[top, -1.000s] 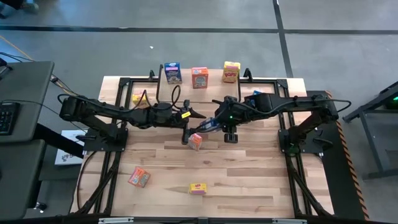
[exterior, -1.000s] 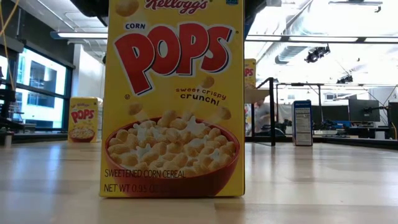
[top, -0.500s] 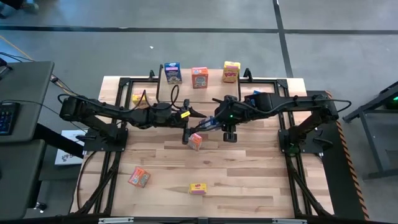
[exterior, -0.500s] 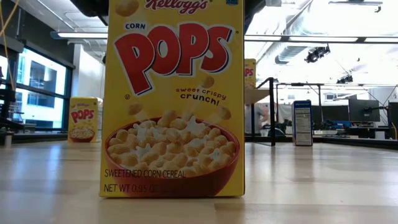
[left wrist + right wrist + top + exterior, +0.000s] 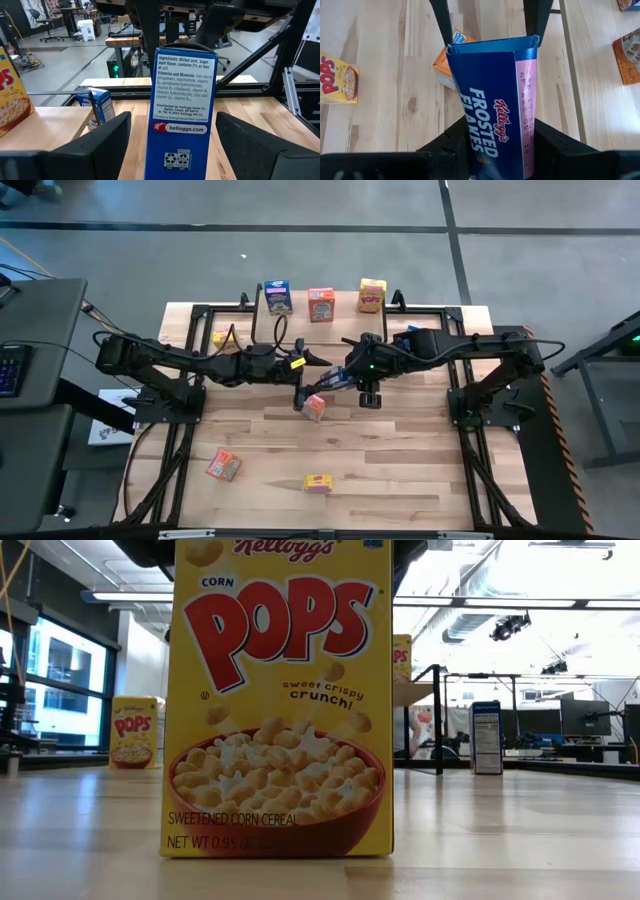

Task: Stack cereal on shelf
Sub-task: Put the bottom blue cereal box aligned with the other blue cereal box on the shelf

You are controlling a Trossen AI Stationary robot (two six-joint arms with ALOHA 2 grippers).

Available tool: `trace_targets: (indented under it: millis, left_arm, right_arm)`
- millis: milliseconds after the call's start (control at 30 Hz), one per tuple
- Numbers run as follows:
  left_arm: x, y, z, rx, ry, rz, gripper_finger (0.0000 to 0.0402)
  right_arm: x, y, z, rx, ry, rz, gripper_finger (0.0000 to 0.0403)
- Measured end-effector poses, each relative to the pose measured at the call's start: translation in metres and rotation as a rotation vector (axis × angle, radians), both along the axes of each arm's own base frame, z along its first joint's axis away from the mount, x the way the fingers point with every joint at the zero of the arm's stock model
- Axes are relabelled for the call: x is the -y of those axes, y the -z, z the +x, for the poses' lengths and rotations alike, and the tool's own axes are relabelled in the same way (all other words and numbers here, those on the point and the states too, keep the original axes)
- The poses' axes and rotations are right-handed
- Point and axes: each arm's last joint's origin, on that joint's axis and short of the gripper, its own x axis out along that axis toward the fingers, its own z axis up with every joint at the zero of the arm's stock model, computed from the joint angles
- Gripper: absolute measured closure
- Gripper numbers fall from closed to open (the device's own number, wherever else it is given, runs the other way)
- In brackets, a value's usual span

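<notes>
Handing over mid-table, the right gripper is clamped on a blue cereal box while the left gripper stands spread with its fingers clear either side; seemingly about to be taken by the left, the box must next reach the shelf.

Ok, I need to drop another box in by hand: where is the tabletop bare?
Bare: the near right quarter of the light wood tabletop, right of the small yellow cardboard box; also the strip between that and the orange cardboard box at centre. Crowded: centre, where the right gripper holds a blue cardboard box between the left gripper's open fingers.
</notes>
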Motion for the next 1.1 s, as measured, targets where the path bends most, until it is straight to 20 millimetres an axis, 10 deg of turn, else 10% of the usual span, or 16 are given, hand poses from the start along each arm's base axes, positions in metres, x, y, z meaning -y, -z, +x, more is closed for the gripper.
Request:
trace_targets:
  millis: [767, 1100]
  left_arm:
    - [0.0004, 0.0032, 0.0009, -0.020, 0.003, 0.007, 0.0119]
    - [0.0006, 0.0026, 0.0009, -0.016, 0.011, 0.006, 0.0179]
  right_arm:
    - [-0.0006, -0.0034, 0.0049, 0.061, -0.009, 0.012, 0.0267]
    - [-0.0006, -0.0034, 0.0048, 0.060, -0.010, 0.011, 0.0267]
